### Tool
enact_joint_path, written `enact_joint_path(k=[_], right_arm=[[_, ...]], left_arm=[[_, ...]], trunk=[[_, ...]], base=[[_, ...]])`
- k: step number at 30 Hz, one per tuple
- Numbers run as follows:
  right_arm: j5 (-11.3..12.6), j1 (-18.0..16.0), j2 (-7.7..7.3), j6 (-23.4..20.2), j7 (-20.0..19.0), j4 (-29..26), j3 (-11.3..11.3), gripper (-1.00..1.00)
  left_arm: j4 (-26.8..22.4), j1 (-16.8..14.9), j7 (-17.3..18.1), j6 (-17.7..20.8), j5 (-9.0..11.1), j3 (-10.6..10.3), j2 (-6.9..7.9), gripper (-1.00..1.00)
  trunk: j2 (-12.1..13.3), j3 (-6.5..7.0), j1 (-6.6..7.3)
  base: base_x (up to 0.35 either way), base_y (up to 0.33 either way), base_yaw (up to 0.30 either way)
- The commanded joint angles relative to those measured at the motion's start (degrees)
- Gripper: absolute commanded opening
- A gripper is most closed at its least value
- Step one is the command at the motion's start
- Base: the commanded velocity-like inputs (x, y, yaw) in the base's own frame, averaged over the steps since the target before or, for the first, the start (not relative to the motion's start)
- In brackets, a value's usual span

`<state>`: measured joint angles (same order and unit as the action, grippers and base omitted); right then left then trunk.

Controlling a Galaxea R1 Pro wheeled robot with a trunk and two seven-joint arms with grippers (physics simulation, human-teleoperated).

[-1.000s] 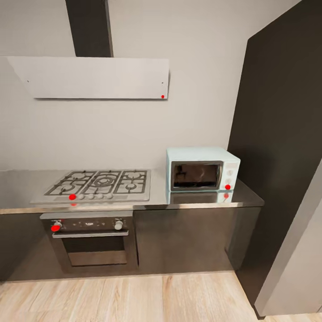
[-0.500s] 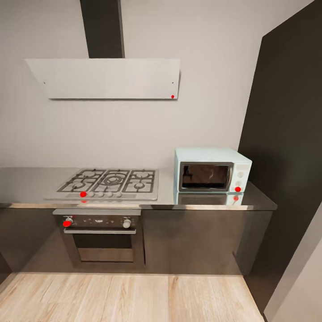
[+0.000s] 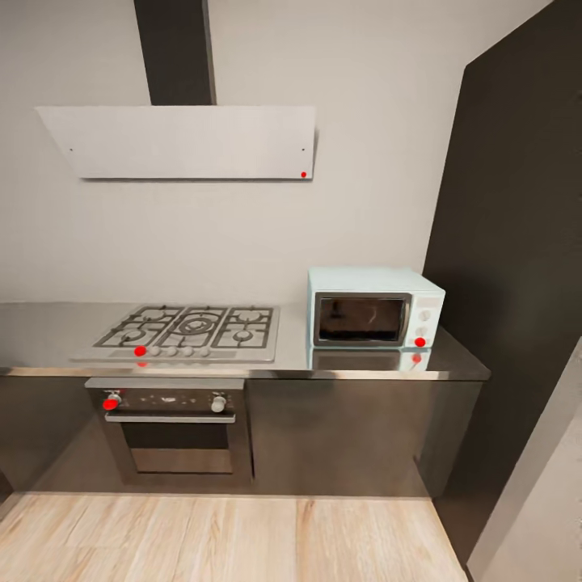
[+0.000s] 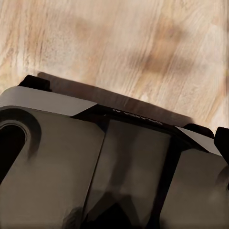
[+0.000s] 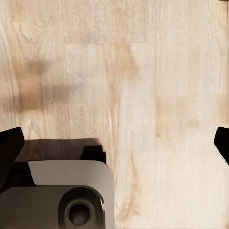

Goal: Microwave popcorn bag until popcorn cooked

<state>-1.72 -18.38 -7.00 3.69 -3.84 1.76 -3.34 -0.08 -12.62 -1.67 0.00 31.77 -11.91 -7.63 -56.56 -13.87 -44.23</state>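
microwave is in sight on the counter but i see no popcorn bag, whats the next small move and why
Probably turn the head or base left to scan more of the countertop. The microwave stands shut at its right end beside the gas hob, and no bag lies on the stretch in view. The slab runs on past the picture's left edge. Both wrist cameras face the wood floor, so the arms hang low.

A white hood (image 3: 178, 141) hangs at upper left under a dark chimney (image 3: 174, 50). Below it, left of centre, sits a gas hob (image 3: 187, 332), with a dark built-in oven (image 3: 171, 428) underneath. Light wood flooring (image 3: 234, 540) fills the bottom; a tall dark cabinet (image 3: 517, 267) fills the right.
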Motion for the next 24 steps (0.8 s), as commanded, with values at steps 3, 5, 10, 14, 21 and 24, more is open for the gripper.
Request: enact_joint_path(k=[3, 5, 10, 14, 21, 24], right_arm=[[-0.19, -0.08, -0.03, 0.36, -0.25, 0.18, -0.35, 1.00], [-0.16, -0.08, -0.06, 0.36, -0.25, 0.19, -0.35, 1.00], [-0.15, -0.08, -0.11, 0.36, -0.23, 0.21, -0.35, 1.00], [-0.19, -0.08, -0.11, 0.30, -0.20, 0.22, -0.35, 1.00], [-0.22, -0.08, -0.07, 0.27, -0.34, 0.25, -0.35, 1.00], [-0.22, -0.08, -0.04, 0.33, -0.37, 0.24, -0.32, 1.00]], left_arm=[[-0.01, -0.03, -0.18, 0.00, 0.48, -0.49, -0.02, 1.00], [-0.01, -0.03, -0.18, 0.00, 0.48, -0.49, -0.02, 1.00], [-0.01, -0.03, -0.18, 0.00, 0.48, -0.49, -0.02, 1.00], [-0.01, -0.03, -0.18, 0.00, 0.48, -0.49, -0.02, 1.00], [-0.01, -0.03, -0.18, 0.00, 0.48, -0.49, -0.02, 1.00], [-0.01, -0.03, -0.18, 0.00, 0.48, -0.45, -0.02, 1.00]], trunk=[[-0.05, -0.07, 0.00], [-0.05, -0.07, 0.00], [-0.05, -0.07, 0.00], [-0.05, -0.07, 0.00], [-0.05, -0.07, 0.00], [-0.05, -0.07, 0.00]], base=[[0.000, -0.271, 0.000], [0.000, -0.272, 0.000], [0.000, -0.272, 0.000], [0.000, -0.272, 0.000], [0.000, -0.272, 0.000], [0.000, -0.163, 0.000]])
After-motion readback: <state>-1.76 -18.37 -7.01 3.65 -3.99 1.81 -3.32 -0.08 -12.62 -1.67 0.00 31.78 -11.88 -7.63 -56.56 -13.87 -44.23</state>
